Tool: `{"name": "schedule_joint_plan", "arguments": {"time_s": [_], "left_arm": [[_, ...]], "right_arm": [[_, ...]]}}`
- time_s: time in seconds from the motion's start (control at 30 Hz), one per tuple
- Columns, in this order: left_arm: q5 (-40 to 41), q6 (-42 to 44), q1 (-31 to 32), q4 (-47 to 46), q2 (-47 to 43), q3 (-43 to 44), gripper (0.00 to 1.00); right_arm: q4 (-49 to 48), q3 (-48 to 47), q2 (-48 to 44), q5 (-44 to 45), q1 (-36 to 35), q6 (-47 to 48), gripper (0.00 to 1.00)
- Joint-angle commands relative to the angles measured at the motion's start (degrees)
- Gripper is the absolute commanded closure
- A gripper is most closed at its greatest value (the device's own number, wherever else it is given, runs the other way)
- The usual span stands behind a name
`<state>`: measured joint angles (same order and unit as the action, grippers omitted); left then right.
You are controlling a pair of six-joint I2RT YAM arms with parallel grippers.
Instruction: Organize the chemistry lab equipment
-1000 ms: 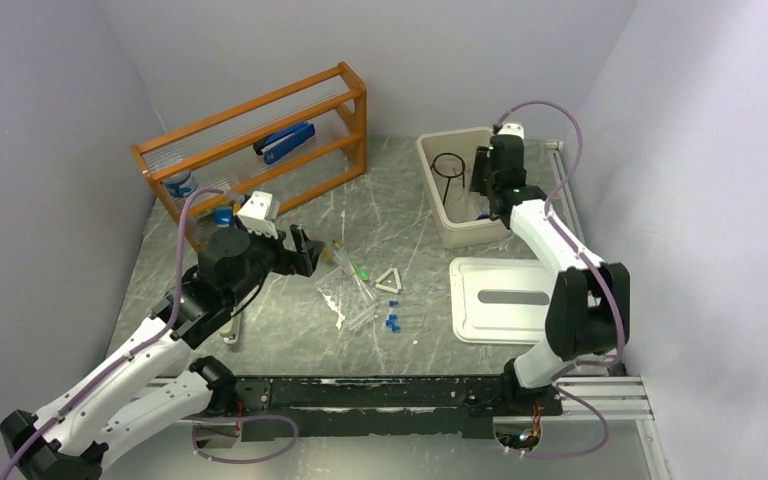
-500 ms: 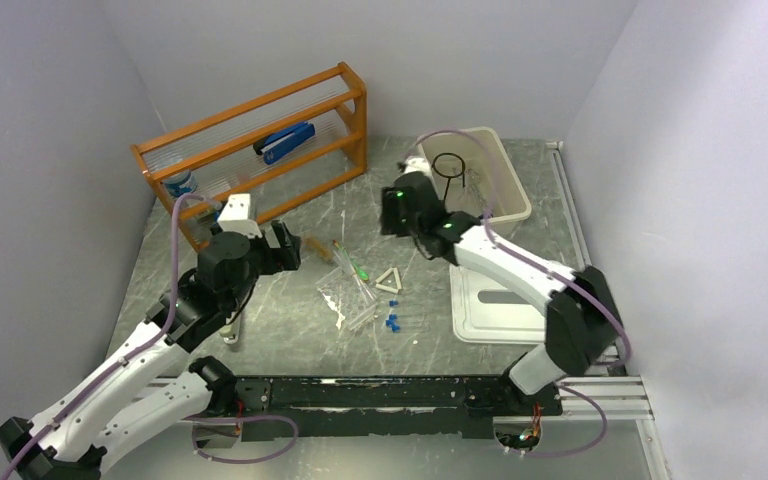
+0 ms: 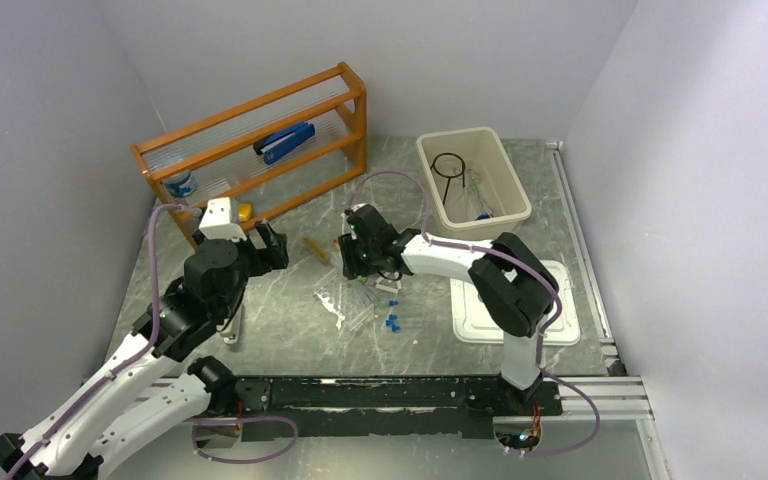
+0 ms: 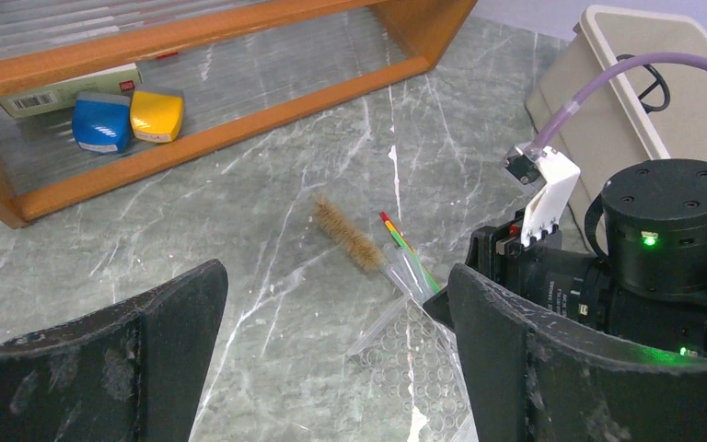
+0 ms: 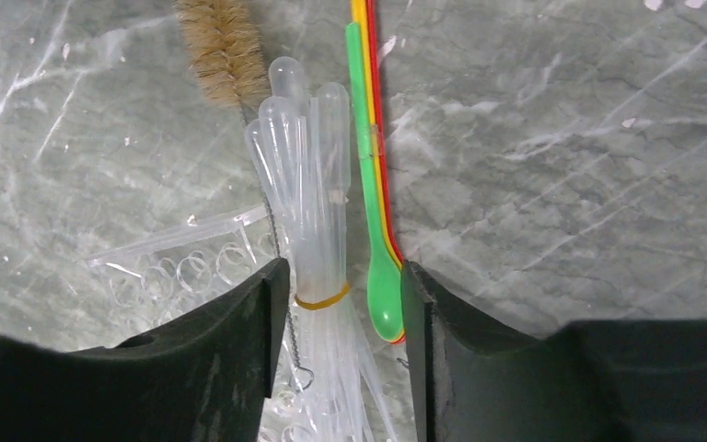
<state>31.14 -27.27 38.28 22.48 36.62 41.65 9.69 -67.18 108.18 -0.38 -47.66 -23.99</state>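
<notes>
Right claw down in the lab clutter mid-worktop, left claw hovering apart.
Right claw part open, straddling a rubber-banded bundle of clear plastic pipettes and a green plastic spoon, both flat on the grey marbled worktop; pad contact unclear. Brown bristle brush just beside the pipette bulbs, clear plastic tube rack under the stems. Clear blue-capped tubes nearer the arm bases. Black wire ring stand inside the beige plastic bin, back right. Left claw spread wide, gripping nothing, above the worktop near the orange wooden shelf rack.
</notes>
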Motion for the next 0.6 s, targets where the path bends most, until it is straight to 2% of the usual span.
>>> {"name": "schedule_joint_plan", "arguments": {"time_s": [0.0, 0.2, 0.37, 0.57], "left_arm": [[1.15, -0.33, -0.32, -0.10, 0.30, 1.33, 0.07], [0.86, -0.16, -0.31, -0.29, 0.48, 1.24, 0.07], [0.79, -0.15, -0.38, -0.41, 0.64, 1.24, 0.07], [0.84, -0.16, -0.32, -0.49, 0.67, 1.25, 0.07]], "right_arm": [[-1.35, -1.30, 1.44, -3.51, -0.24, 0.64, 0.53], [-0.02, -2.52, 2.62, 0.06, -1.08, 1.65, 0.70], [1.77, -3.66, 1.50, 7.59, -2.80, 2.81, 0.72], [3.32, -6.30, -0.07, 7.04, -2.87, 1.84, 0.83]]}}
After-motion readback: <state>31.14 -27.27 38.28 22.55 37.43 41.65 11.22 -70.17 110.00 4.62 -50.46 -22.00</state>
